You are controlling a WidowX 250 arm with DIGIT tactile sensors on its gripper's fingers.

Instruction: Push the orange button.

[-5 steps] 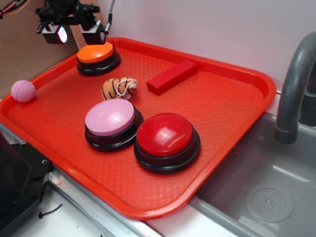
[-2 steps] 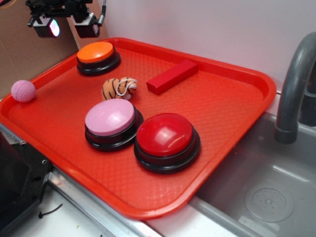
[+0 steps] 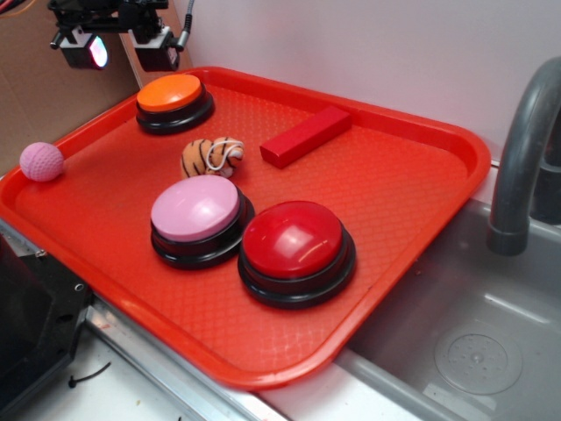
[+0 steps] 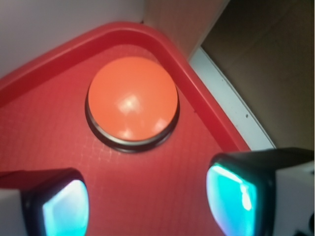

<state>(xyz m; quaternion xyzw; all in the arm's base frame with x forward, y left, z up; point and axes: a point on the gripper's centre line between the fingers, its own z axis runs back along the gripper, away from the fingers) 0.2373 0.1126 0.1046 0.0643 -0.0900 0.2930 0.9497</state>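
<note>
Nothing shows pressed yet: your hand [image 3: 117,48] hangs wide and empty above the orange button [image 3: 169,92], so you have the descent and push left

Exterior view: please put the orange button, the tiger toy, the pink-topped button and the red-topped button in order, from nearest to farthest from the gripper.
Measured from the gripper at the tray's far left corner:
1. Orange button, just below the gripper.
2. Tiger toy, toward the tray's middle.
3. Pink-topped button, on the near side.
4. Red-topped button, right of the pink one.
</note>
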